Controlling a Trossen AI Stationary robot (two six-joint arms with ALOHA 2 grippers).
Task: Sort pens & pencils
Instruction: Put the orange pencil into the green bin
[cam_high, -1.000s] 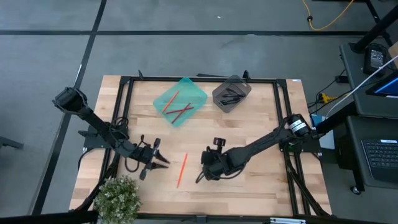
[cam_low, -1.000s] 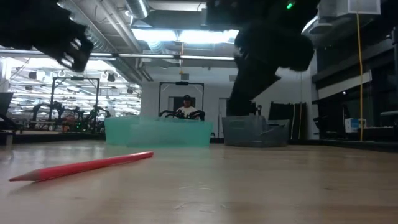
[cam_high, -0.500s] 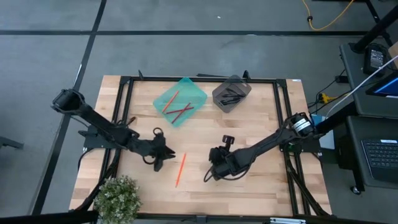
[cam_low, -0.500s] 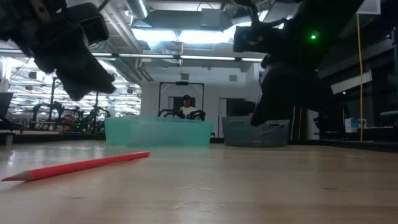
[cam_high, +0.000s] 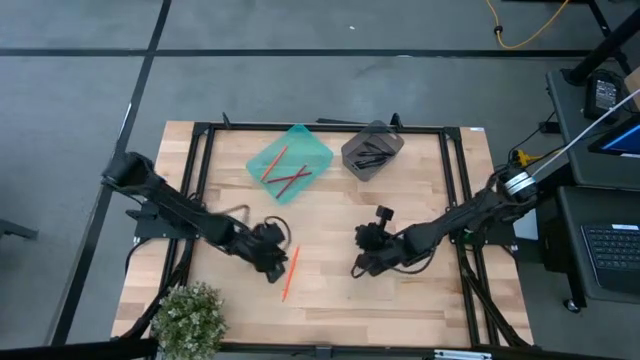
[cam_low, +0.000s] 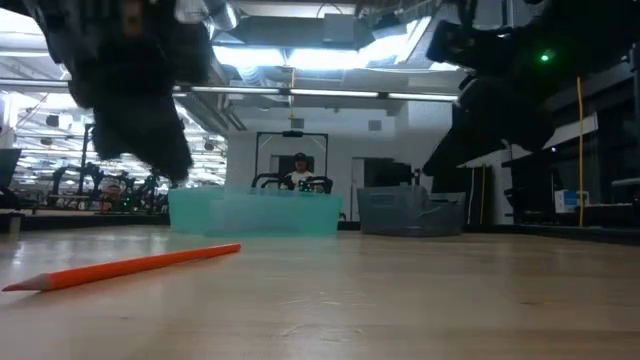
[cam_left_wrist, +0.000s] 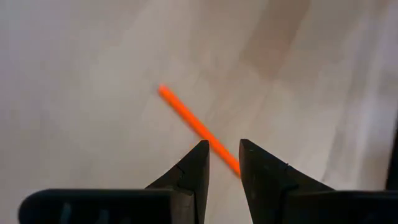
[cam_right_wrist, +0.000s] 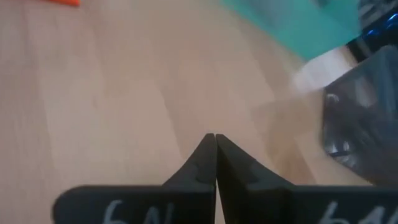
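One orange pencil (cam_high: 290, 272) lies flat on the wooden table, seen side-on in the low view (cam_low: 125, 268). My left gripper (cam_high: 279, 264) hovers over it, open; in the left wrist view the pencil (cam_left_wrist: 193, 124) runs between the two fingertips (cam_left_wrist: 222, 163), and the low view shows the gripper (cam_low: 178, 160) clear above the table. My right gripper (cam_high: 357, 269) is shut (cam_right_wrist: 216, 144) over bare table, right of the pencil. Red pencils lie in the teal bin (cam_high: 290, 160); black pens lie in the dark grey bin (cam_high: 372, 150).
Both bins stand side by side near the table's far edge, teal (cam_low: 255, 212) left of grey (cam_low: 410, 213). A potted plant (cam_high: 190, 315) sits at the near left corner. A black frame (cam_high: 320, 128) runs round the table. Bare wood lies between the arms.
My left gripper has shifted slightly toward the table's right, from just left of the pencil to over it. My right gripper has drawn back toward the table's right, away from the pencil. The pencil stays lying on the table.
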